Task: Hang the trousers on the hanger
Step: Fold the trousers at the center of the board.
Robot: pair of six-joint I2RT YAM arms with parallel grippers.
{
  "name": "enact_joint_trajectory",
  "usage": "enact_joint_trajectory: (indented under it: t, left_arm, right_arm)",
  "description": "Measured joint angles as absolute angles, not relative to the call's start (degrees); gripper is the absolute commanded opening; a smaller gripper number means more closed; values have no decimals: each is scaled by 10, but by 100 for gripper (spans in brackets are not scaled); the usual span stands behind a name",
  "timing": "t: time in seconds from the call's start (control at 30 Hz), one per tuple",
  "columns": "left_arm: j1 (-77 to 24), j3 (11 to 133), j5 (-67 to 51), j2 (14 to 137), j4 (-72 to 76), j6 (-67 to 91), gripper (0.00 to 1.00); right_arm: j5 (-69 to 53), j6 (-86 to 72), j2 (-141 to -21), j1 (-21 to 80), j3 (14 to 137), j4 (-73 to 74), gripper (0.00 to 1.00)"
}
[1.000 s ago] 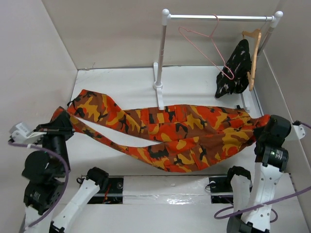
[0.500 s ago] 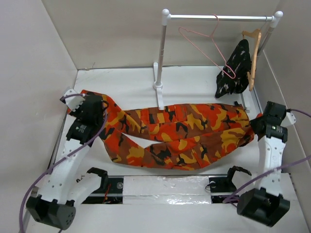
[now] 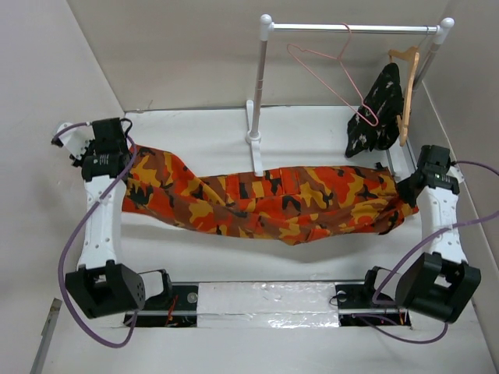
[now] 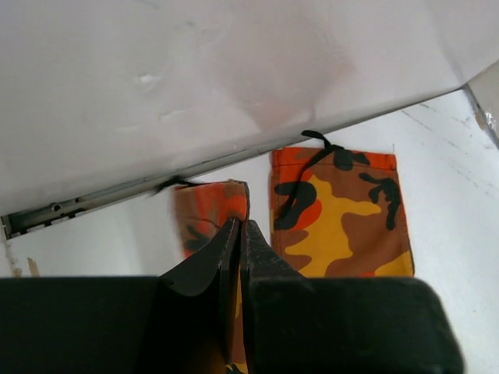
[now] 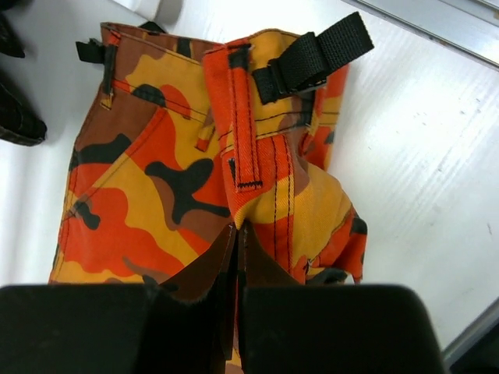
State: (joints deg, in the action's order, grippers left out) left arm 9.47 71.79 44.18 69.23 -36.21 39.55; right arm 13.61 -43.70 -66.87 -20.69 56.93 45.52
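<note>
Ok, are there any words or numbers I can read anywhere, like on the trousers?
None: no word, number or sign can be read in any view.
The trousers show only camouflage print, and their black strap is plain.

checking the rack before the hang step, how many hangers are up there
2. The pink wire hanger hangs near the middle of the rail, empty. The wooden hanger hangs at the rail's right end, carrying a black speckled garment. None appears hidden.
</note>
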Motion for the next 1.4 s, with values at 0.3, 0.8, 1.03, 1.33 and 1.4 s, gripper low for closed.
enact_joint_trajectory:
  t: [0.3,0.8,1.03,1.33,1.4]
  left_arm:
    - [95,799,455,789,-326,372,0]
    - [98,836,454,990,-230,324,0]
    - [98,915,456,1100,-208,304,3]
    - [91,1043,446,1206,-175,246,57]
    - [83,1077,441,1212,-172,228,59]
  right_arm:
    - [135,-437,-783,-190,642,426,0]
    - [166,-431,-926,-140,742,367,6]
    - [176,-440,-960,-115,756,339,17]
    - [187,-465,-960,-108,761,294,37]
    - [186,-473,-951,-107,758,286,45]
